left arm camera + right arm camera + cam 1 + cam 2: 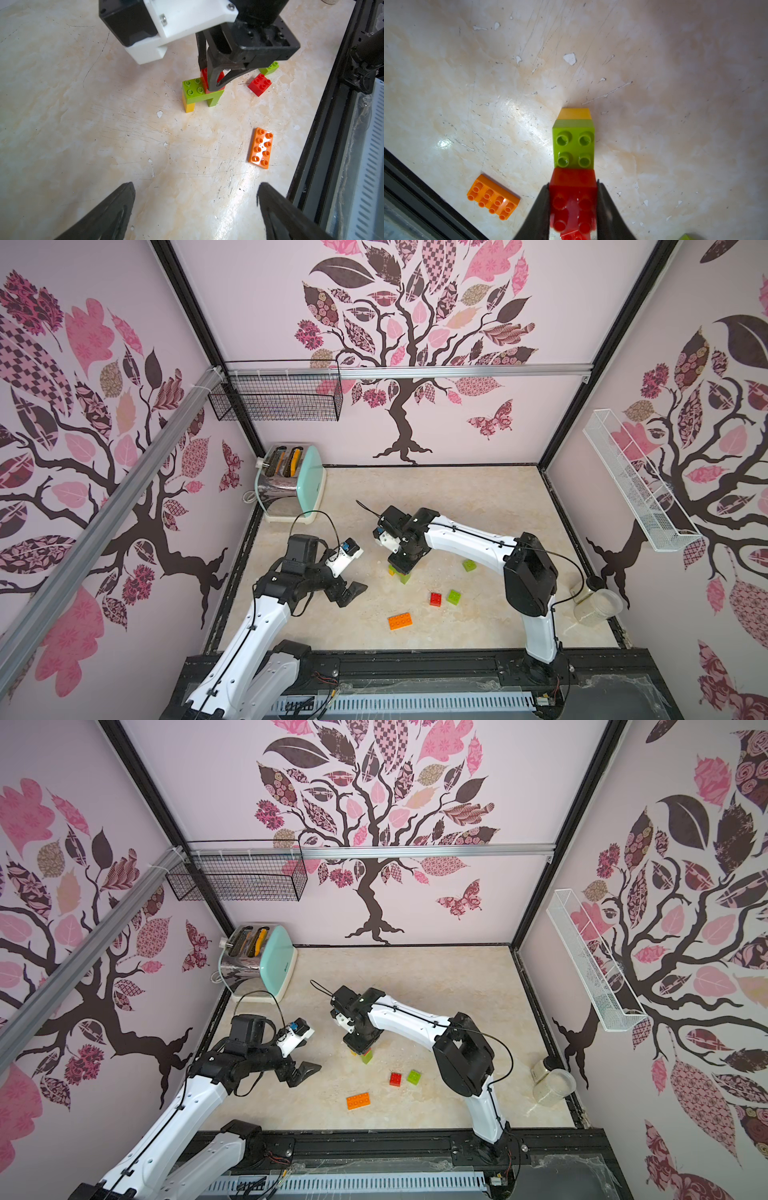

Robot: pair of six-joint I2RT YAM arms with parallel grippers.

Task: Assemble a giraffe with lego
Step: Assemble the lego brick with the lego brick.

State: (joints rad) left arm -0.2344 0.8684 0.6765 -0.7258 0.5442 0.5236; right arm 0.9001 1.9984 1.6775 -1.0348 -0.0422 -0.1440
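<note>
In both top views the half-built giraffe (402, 576) stands near the middle of the surface (478, 497), directly under the right jaws, which cover most of it. The unused lego lies around it: a loose red brick (435, 598) at about 4 o'clock, a green brick (454, 596) just beside that one, a second green brick (469, 565) at 3 o'clock and the orange brick (400, 621) at 6 o'clock. The left jaws hang at about 8 o'clock, apart from every brick.

In the left wrist view the left jaws are spread wide and hold nothing. The right jaws pinch a red neck brick (204, 80) on one end of the lime green body (192, 89), which rests on a yellow leg (188, 107) and a green leg (214, 101).

In the right wrist view the right jaws press both sides of the red neck brick, and four body studs beside it are free.

The step in hand seems to be fixing the first neck piece. I cannot tell whether it is fully seated. The next move probably calls for a straight push down, then opening and lifting vertically so the figure does not tip.
</note>
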